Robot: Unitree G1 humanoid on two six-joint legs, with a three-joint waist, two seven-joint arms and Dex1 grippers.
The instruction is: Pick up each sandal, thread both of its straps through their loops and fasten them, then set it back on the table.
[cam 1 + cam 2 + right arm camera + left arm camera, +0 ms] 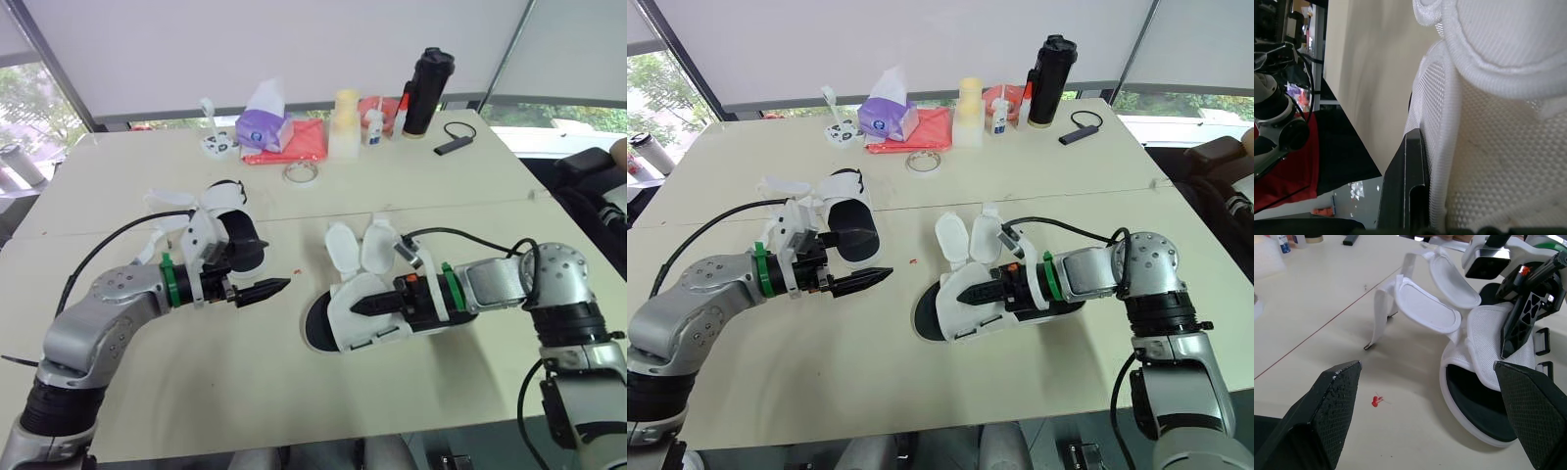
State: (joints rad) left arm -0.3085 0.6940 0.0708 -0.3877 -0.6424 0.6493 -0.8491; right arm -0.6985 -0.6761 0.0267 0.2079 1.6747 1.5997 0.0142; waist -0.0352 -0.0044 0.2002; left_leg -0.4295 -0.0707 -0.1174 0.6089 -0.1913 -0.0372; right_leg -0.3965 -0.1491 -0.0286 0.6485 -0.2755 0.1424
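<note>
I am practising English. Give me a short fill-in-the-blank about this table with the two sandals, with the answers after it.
1. The right gripper rests on the ___ mesh flap of a sandal.
2. The left gripper is ___ and holds nothing.
3. The tissue box is ___.
4. The tall bottle at the far edge is ___.

Answers: white; open; purple; black

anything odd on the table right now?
One oddity: a tiny red scrap on the table between the left sandal and the right sandal, loose debris. Both sandals' straps splay open, expected mid-task.
</note>
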